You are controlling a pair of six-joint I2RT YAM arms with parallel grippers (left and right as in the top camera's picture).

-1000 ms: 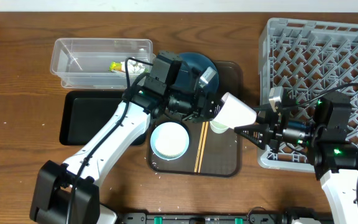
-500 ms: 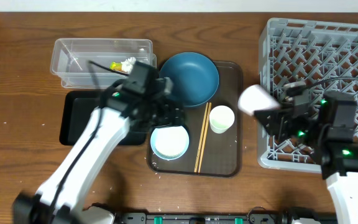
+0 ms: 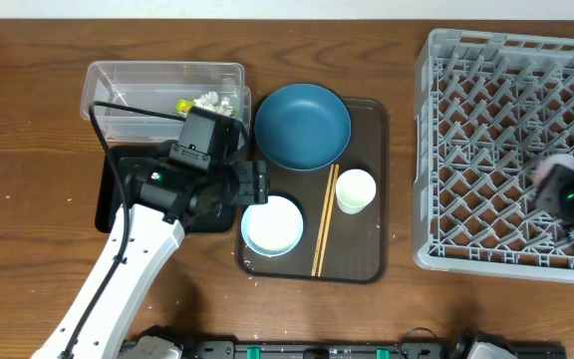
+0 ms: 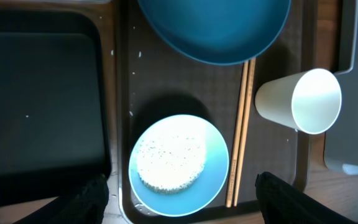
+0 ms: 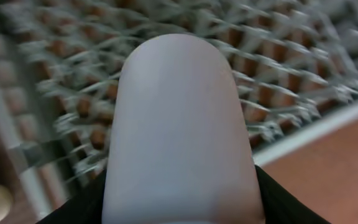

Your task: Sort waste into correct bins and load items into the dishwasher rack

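My left gripper is open and empty, hovering just above and left of the small white bowl. In the left wrist view the bowl holds white rice and lies between my two fingers. The dark-blue dish, chopsticks and one white cup sit on the brown tray. My right gripper is shut on the other white cup, blurred, above the grey dishwasher rack near its right side.
The clear tub at back left holds the snack wrapper and white tissue. The black tray lies under my left arm. The brown serving tray stands between the black tray and the rack.
My right gripper carried the white cup from beside the brown tray rightward over the rack. My left arm drew back from the blue dish, left and toward the bowl.
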